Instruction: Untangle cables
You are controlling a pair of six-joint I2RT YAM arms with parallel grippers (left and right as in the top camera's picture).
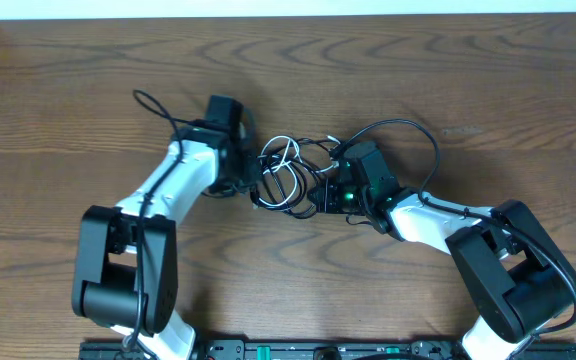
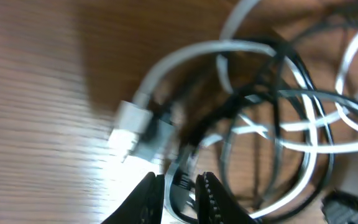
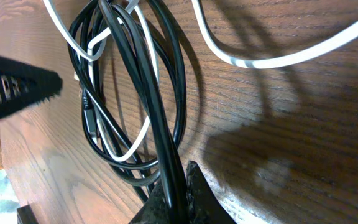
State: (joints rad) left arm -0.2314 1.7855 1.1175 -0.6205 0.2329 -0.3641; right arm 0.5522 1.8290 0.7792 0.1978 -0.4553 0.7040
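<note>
The cables [image 1: 290, 170] lie in one tangled heap of white and black loops at the table's middle. My left gripper [image 1: 256, 182] is at the heap's left edge, my right gripper [image 1: 324, 192] at its right edge. In the left wrist view the left gripper [image 2: 180, 188] is part open at a cable strand, just below a white plug [image 2: 129, 127]. White loops [image 2: 241, 48] and black cords [image 2: 291, 71] cross beyond it, blurred. In the right wrist view the right gripper [image 3: 178, 196] is shut on a black cable [image 3: 160, 112] that runs up into black coils threaded by a white cable [image 3: 272, 59].
Thick black arm wires arc beside each wrist, one on the left [image 1: 153, 105] and one on the right [image 1: 423, 140]. A black ridged piece [image 3: 17, 87] juts in from the left of the right wrist view. Bare wooden table [image 1: 468, 70] surrounds the heap.
</note>
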